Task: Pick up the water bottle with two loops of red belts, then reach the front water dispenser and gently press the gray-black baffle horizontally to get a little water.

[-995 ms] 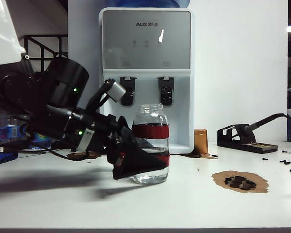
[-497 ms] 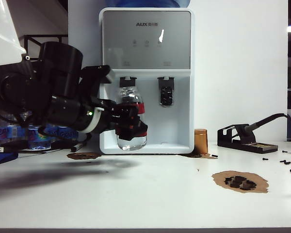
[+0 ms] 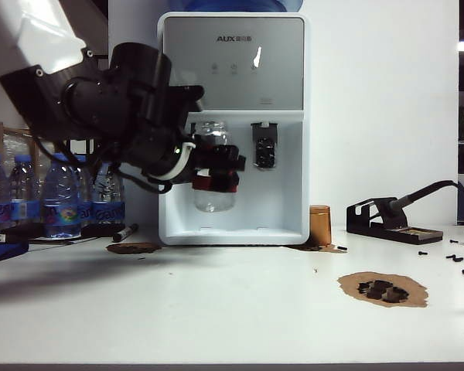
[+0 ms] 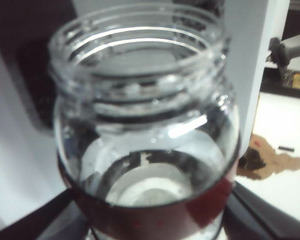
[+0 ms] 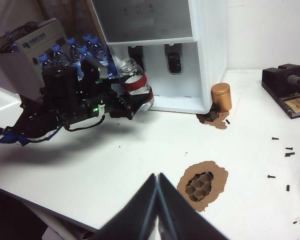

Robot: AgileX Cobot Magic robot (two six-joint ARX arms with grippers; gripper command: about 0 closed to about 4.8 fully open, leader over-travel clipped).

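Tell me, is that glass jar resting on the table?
No, the left gripper holds the water bottle clear above the table.

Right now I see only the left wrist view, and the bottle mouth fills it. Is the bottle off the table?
Observer: Yes. The left gripper holds the water bottle in the air, above the table, inside the bay of the water dispenser.
Operator: Is it before the left lever or the right one?
Observer: The left. The right lever shows free beside it. The baffle is hidden behind the bottle, so I cannot tell if they touch.
Operator: And the right gripper?
Observer: The right gripper is shut, over the near table edge, far from the dispenser.
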